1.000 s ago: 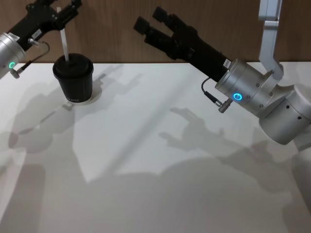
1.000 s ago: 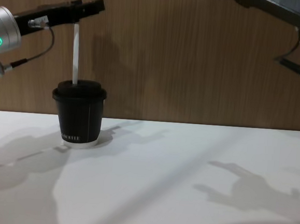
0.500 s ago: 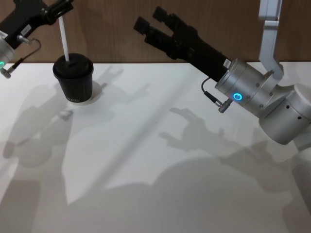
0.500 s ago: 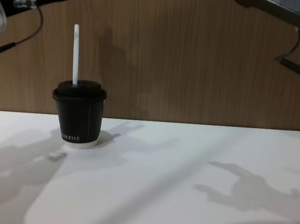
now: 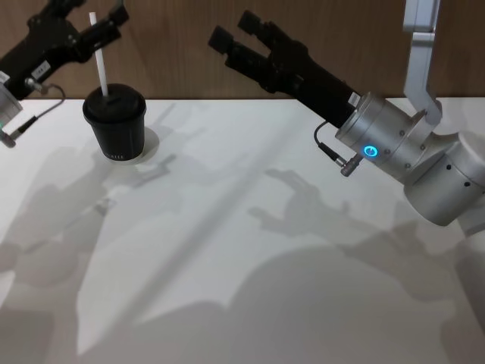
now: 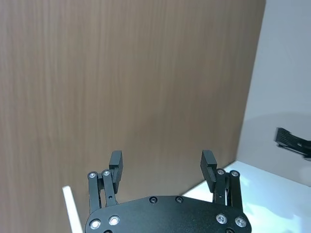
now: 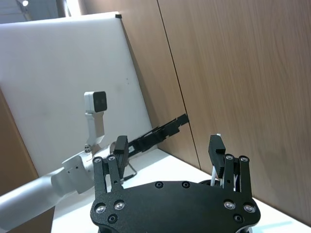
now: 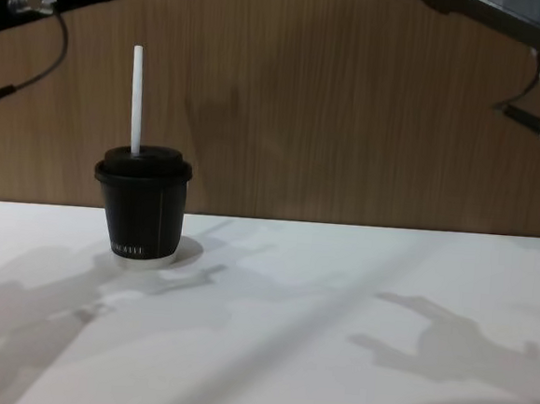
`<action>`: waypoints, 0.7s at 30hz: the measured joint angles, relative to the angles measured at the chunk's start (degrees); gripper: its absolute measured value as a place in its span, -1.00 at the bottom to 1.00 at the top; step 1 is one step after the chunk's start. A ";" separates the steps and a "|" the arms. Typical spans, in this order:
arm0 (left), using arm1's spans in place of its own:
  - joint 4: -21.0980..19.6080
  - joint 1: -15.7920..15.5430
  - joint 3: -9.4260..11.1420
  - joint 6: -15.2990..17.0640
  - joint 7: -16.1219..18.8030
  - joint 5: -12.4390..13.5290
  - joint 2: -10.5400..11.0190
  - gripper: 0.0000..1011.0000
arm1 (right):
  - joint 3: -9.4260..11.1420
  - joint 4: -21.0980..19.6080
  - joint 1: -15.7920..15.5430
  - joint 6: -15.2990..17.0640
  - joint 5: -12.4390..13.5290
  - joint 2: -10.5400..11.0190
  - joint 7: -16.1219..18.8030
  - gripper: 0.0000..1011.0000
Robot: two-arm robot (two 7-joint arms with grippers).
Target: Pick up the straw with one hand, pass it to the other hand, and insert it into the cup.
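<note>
White table (image 5: 303, 303) | one cup (image 8: 141, 206) | one straw (image 8: 137, 98) inside | two tools (image 6: 163, 167) (image 7: 167, 148) spread apart

The left gripper (image 5: 92, 9) is raised at the far left on its extended arm, fingers (image 6: 115, 164) spread apart with nothing between them. The right gripper (image 5: 237, 29) is held high, well to the right of the left one, its arm angled forward and leftward, fingers (image 7: 217, 148) likewise spread and empty.

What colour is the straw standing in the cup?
White; the straw shows best in the chest view.
</note>
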 joint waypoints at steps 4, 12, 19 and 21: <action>-2.40 1.98 0.04 1.50 0.02 -0.97 0.74 0.98 | 0.00 0.00 0.00 0.00 0.00 0.00 0.00 0.98; -6.90 6.25 -0.49 3.52 0.30 -3.02 2.47 0.98 | 0.00 0.00 0.00 0.00 0.00 0.00 0.00 0.98; -9.67 9.60 -1.31 4.62 0.12 -5.05 3.82 0.98 | 0.00 0.00 0.00 0.00 0.00 0.00 0.00 0.98; -10.33 10.42 -1.50 4.87 -0.02 -5.57 4.15 0.98 | 0.00 0.00 0.00 0.00 0.00 0.00 0.00 0.98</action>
